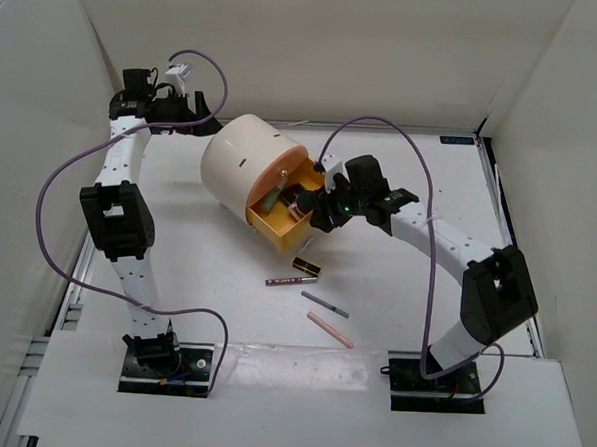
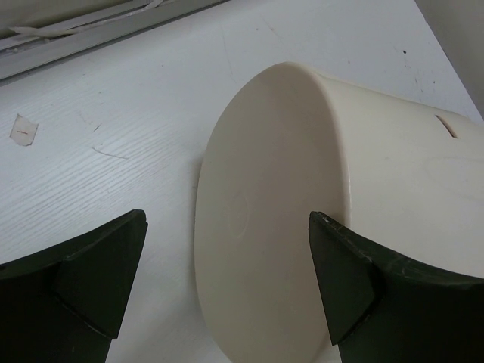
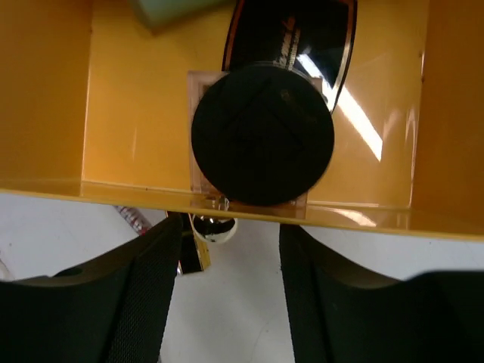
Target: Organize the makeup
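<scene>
The black round compact lies in the orange drawer on top of a square clear-edged compact. A mint tube shows at the drawer's back. My right gripper is at the drawer's front lip, jaws apart. A small shiny knob sits between them near the left finger, not gripped. On the table lie a black-gold compact, a dark red pencil, a grey pencil and a pink pencil. My left gripper is open behind the cream cylinder.
The big cream cylinder lies on its side mid-table with its orange drawer pulled out toward the front right. White walls enclose the table on the left, back and right. Purple cables loop over both arms.
</scene>
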Tool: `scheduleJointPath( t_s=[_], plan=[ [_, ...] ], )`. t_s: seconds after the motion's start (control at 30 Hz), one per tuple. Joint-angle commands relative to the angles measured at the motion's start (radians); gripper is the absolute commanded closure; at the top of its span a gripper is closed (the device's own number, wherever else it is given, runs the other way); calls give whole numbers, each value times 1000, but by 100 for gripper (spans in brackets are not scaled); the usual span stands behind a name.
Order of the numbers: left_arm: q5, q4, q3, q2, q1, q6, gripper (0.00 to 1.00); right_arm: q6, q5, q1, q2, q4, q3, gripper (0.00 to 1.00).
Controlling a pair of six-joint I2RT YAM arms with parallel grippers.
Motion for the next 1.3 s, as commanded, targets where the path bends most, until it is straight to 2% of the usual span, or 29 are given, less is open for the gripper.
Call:
scheduleJointPath(
  t_s=[0.0, 0.27, 0.53, 0.63, 0.73, 0.87, 1.03, 1.17, 1.27],
  plan=[
    [88, 1, 13, -8, -8, 18, 2, 37, -15, 6, 63, 118, 83, 44],
    [88, 13, 19, 29, -20, 3, 2, 77, -25, 40, 180, 238, 195, 47],
    [48, -2, 49, 69, -44, 9, 2, 233, 8, 49, 333, 600, 221, 43],
    [27, -2, 66, 85, -44, 3, 2, 294, 59, 55, 388, 719, 236, 39],
    [8, -8, 86, 91, -44, -3, 2, 319, 91, 55, 410, 778, 238, 39],
    [-77, -14, 109, 91, -26, -24, 2, 301, 116, 52, 334, 763, 166, 37],
    [-212, 47, 129, 63, 64, -162, 2, 190, 52, 18, 257, 652, 51, 25],
    [-170, 41, 138, 30, 115, -189, 2, 141, -19, -12, 257, 596, 13, 19],
    [-57, 38, 137, 11, 121, -172, 2, 69, -41, -18, 258, 553, 6, 11]
  ],
)
